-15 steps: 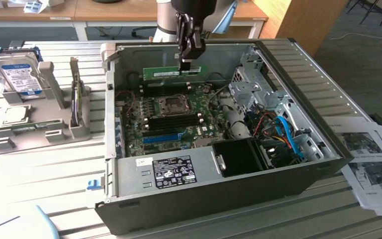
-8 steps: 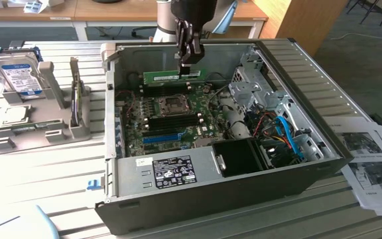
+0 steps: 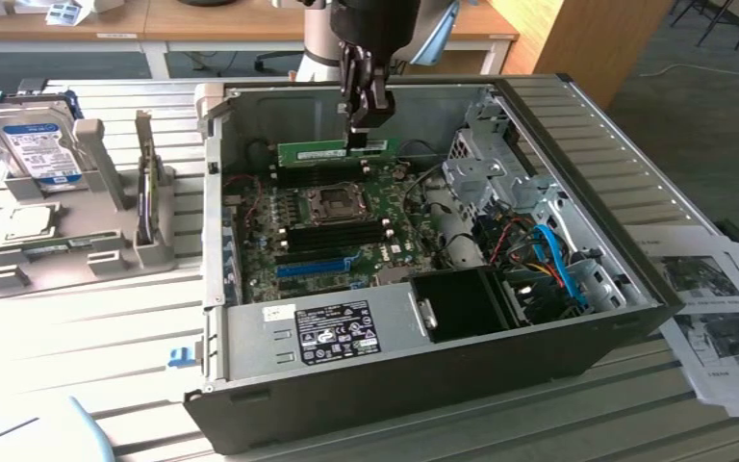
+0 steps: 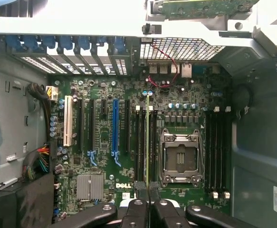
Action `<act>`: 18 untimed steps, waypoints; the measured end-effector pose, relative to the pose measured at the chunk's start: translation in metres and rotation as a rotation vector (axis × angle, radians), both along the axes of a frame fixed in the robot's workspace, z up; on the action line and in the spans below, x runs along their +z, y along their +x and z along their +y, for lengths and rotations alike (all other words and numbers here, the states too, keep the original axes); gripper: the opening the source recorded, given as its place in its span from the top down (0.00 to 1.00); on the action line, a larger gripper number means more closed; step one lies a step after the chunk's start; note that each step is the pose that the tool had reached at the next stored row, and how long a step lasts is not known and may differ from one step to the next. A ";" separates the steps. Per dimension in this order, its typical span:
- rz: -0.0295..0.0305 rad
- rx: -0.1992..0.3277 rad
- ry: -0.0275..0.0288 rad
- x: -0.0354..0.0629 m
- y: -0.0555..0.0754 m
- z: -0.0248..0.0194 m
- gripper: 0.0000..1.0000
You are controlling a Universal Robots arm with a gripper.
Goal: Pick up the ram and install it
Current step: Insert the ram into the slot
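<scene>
My gripper [image 3: 367, 135] hangs inside the open computer case [image 3: 575, 125], shut on the ram [image 3: 338, 151]. The ram is a thin green stick with a white sticker, held level above the motherboard [image 3: 344, 221] near its far edge. In the wrist view the ram [image 4: 147, 142] appears edge-on as a thin green line running out from between the black fingers [image 4: 137, 211]. It lies over the black memory slots [image 4: 142, 142] beside the CPU socket [image 4: 180, 159]. Whether it touches a slot I cannot tell.
A silver hard drive [image 3: 38, 144] stands in a grey holder [image 3: 88, 241] at the exterior view's left. Inside the case are a blue slot strip [image 3: 312, 265], the power supply [image 3: 331, 327], a drive cage [image 3: 492, 159] and cables [image 3: 549, 260]. Printed papers [image 3: 716, 318] lie at the right.
</scene>
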State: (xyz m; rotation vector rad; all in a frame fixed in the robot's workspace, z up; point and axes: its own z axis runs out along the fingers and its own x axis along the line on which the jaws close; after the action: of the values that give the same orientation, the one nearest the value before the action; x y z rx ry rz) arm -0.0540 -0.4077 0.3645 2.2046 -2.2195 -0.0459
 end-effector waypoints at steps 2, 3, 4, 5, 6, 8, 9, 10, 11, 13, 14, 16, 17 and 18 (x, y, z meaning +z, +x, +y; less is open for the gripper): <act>0.0000 0.000 0.0000 0.0000 0.000 0.0000 0.89; 0.0000 0.000 0.0000 0.0000 0.000 0.0000 0.89; 0.0000 0.000 0.0000 -0.0001 0.000 0.0000 0.89; 0.0000 0.000 0.0001 -0.0003 0.000 0.0000 0.89; -0.0001 0.000 0.0003 -0.0008 0.000 0.0000 0.89; -0.0001 0.000 0.0001 -0.0019 0.000 0.0000 0.89; -0.0001 0.000 0.0002 -0.0027 0.000 0.0000 0.89; 0.0000 0.000 0.0000 -0.0036 0.000 0.0000 0.89; 0.0000 0.000 0.0000 -0.0047 0.000 0.0000 0.89; 0.0000 0.000 0.0000 -0.0067 0.000 0.0000 0.89; 0.0000 0.000 0.0001 -0.0076 0.000 0.0000 0.89; 0.0000 0.000 0.0000 -0.0095 0.000 0.0000 0.89; 0.0000 0.000 0.0001 -0.0105 0.000 0.0000 0.89; 0.0000 0.000 0.0000 -0.0116 0.000 0.0000 0.89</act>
State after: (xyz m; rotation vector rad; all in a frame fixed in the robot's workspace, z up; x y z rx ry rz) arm -0.0540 -0.4077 0.3530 2.2046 -2.2195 -0.0459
